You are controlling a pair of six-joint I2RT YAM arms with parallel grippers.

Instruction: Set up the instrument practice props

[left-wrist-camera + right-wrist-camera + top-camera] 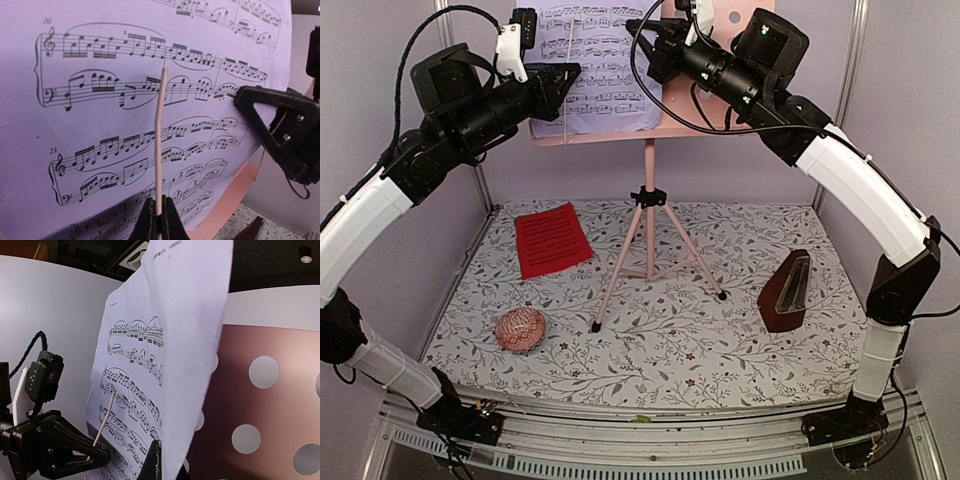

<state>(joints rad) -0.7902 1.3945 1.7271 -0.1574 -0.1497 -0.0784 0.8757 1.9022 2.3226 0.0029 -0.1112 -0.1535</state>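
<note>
Music stand standing, lavender page being pinched at its desk by right jaws, left jaws gripping pale baton; red page and metronome lying on counter, apparently awaiting placement.

— We see a lavender sheet ruled with black staves and notes, and a pink stand whose desk shows pale round spots

— And we'd add the red page, lined in darker print, and the white cloth patterned with grey vines and small red blossoms

— We make the metronome dark red-brown, the round ball pinkish red with fine patterned lines

— The thin stick looks cream to us
</note>
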